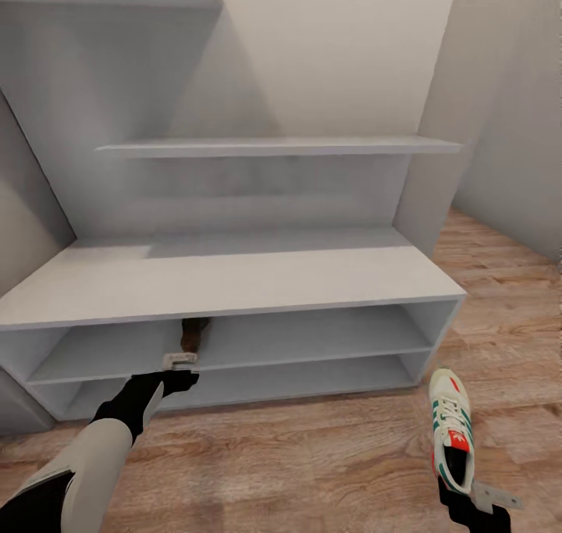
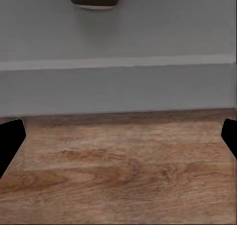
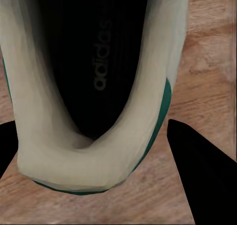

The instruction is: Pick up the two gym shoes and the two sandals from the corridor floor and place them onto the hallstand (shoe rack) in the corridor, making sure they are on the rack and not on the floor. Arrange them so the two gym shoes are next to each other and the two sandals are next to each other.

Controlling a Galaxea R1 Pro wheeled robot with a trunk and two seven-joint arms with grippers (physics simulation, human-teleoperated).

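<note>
Placement step: left end effector, open, just short of a sandal on the hallstand shelf. Right end effector grips a gym shoe, next to be racked.

Left arm extended forward and low, left gripper level, fingers wide apart, nothing between them. Right arm low at right side, right gripper with fingers straddling gym shoe heel.

Plain off-white wall at back, grey side wall on rt.
</note>
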